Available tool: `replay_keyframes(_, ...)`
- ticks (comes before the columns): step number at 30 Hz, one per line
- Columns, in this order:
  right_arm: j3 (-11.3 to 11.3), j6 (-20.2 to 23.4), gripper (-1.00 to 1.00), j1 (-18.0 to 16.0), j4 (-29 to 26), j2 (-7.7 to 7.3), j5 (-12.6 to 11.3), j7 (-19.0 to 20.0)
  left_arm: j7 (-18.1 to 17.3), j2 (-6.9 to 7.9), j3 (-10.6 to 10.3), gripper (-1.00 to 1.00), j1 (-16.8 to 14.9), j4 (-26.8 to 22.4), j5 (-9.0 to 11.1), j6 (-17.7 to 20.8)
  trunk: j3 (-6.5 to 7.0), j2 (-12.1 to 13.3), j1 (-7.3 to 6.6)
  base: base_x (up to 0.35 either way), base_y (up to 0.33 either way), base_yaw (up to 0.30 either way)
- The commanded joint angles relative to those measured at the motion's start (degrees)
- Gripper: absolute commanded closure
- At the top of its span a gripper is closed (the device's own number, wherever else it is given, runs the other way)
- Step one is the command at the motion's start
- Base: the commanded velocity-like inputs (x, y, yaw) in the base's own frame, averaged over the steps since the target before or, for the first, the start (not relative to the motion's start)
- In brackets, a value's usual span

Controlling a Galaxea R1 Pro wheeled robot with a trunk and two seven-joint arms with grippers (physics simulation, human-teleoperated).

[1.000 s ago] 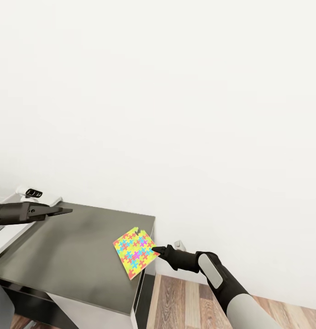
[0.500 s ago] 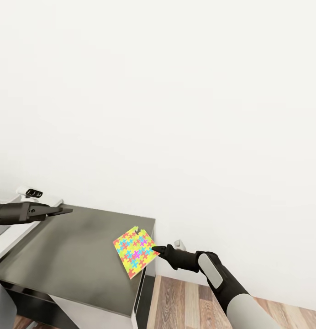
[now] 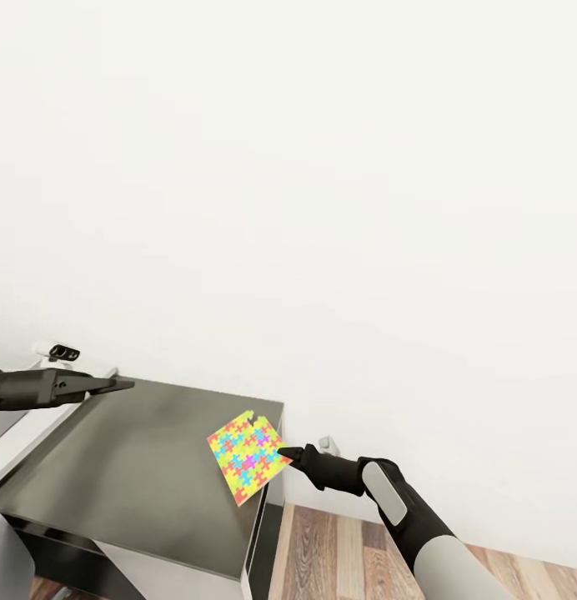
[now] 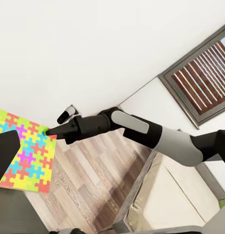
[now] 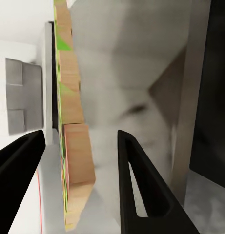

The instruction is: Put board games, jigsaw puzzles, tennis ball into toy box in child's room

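One jigsaw puzzle [image 3: 248, 457], a flat board of red, yellow, green and blue pieces, hangs tilted over the right end of the grey table [image 3: 138, 475], jutting past its edge. My right gripper [image 3: 283, 454] is shut on the puzzle's right corner. In the right wrist view its dark fingers [image 5: 136, 185] stand on either side of the board's wooden edge [image 5: 75, 165]. The left wrist view shows the puzzle [image 4: 25, 155] face-on with the right gripper [image 4: 48, 131] at its corner. My left gripper [image 3: 126, 384] hovers open over the table's far left, holding nothing.
My left wrist's small white and black camera shows at the table's far left by a pale strip of desk [image 3: 22, 437]. The white wall stands close behind. Wood-plank floor [image 3: 338, 550] lies to the right. A beige bed [image 4: 185, 195] and a slatted window [image 4: 205, 78] appear behind my right arm.
The view has barely changed, and the camera and pale strip at the left are almost where they were. The puzzle and both arms keep their places in the picture.
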Motion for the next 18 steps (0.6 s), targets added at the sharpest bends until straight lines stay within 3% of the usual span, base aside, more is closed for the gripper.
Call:
replay_keyframes(1,-0.04,0.16,1.00,-0.04,-0.01,-0.02,-0.01,0.09,-0.27,0.05,-0.16,-1.00,-0.06,0.03,0.00,0.61,0.12,0.37,-0.22,0.000,0.000,0.000)
replay_keyframes(14,-0.60,0.72,1.00,-0.04,-0.01,-0.96,-0.15,1.24,-0.27,0.03,-0.14,-1.00,-0.06,-0.02,0.04,0.61,2.45,5.58,-3.08,-0.015,0.000,0.000)
replay_keyframes(18,-0.70,0.39,1.00,0.02,-0.01,-0.91,-0.18,4.55,-0.27,0.03,-0.08,-1.00,-0.06,-0.01,0.04,0.61,3.17,7.19,-3.95,0.000,0.000,0.000)
